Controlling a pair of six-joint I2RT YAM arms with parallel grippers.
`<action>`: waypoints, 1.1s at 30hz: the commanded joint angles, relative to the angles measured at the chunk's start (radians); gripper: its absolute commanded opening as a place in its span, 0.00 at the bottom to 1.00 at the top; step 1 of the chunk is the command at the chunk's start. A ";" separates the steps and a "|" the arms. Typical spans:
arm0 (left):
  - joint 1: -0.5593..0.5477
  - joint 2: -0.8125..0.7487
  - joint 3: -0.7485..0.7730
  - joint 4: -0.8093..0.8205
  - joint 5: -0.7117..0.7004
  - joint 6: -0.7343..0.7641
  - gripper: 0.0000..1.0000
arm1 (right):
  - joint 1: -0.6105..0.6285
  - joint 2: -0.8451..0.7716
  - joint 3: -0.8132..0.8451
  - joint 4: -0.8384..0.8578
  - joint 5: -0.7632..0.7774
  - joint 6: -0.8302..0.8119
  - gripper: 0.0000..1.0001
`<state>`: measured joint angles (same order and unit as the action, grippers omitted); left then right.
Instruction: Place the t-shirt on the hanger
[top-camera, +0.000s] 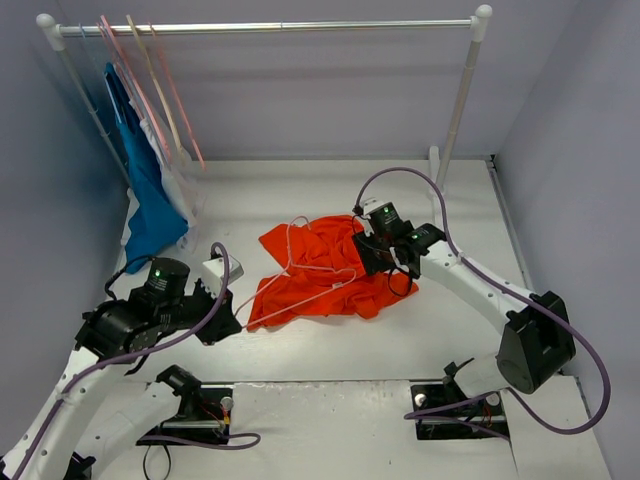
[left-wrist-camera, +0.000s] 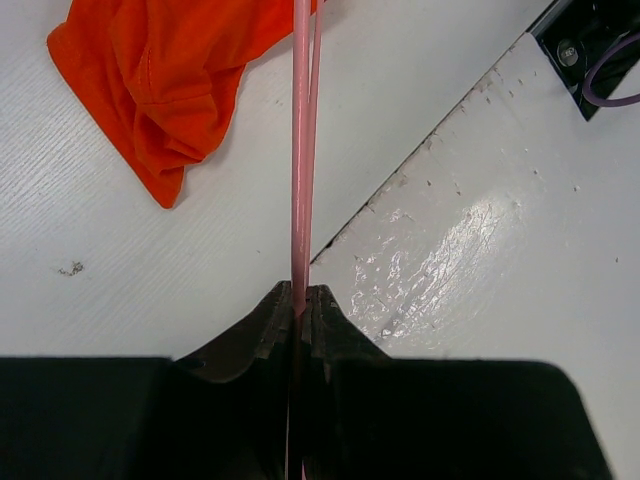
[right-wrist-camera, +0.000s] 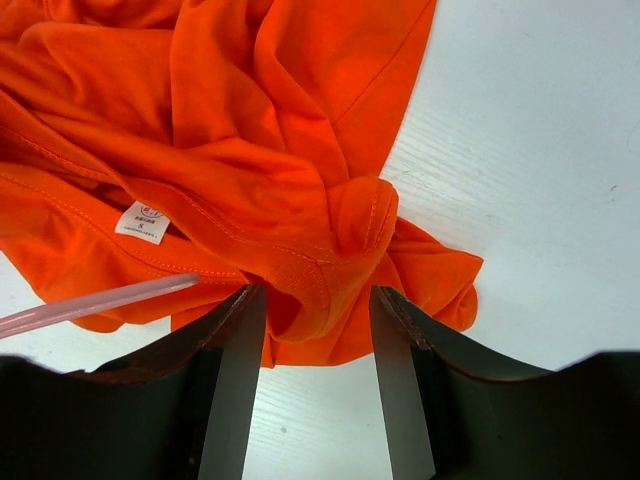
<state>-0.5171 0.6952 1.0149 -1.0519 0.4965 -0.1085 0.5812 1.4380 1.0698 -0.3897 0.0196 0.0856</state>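
Note:
The orange t-shirt (top-camera: 325, 270) lies crumpled in the middle of the table. The thin pale-pink hanger (top-camera: 300, 272) lies across it, its hook toward the back. My left gripper (top-camera: 232, 325) is shut on the hanger's near-left corner; in the left wrist view the pink wire (left-wrist-camera: 300, 150) runs straight out from the closed jaws (left-wrist-camera: 300, 298) toward the shirt (left-wrist-camera: 165, 80). My right gripper (top-camera: 388, 262) is open at the shirt's right edge. In the right wrist view a fold of the neckband (right-wrist-camera: 320, 265) sits between the spread fingers (right-wrist-camera: 318, 300), near the white label (right-wrist-camera: 142, 222).
A clothes rack (top-camera: 270, 28) stands at the back, with a blue garment (top-camera: 150, 195), a white garment (top-camera: 180, 180) and several spare hangers (top-camera: 150, 80) at its left end. The arm bases (top-camera: 200, 420) sit at the near edge.

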 joint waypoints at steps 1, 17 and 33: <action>-0.004 0.012 0.037 0.029 -0.001 0.003 0.00 | -0.007 -0.042 0.029 -0.017 -0.010 -0.023 0.47; -0.004 0.033 0.053 0.033 -0.003 0.007 0.00 | -0.007 0.016 -0.017 -0.001 -0.083 -0.056 0.46; -0.004 0.089 0.042 0.107 0.019 0.029 0.00 | -0.050 0.048 -0.024 0.031 -0.032 -0.067 0.18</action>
<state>-0.5171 0.7677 1.0153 -1.0264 0.4934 -0.1047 0.5404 1.4876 1.0378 -0.3836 -0.0364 0.0235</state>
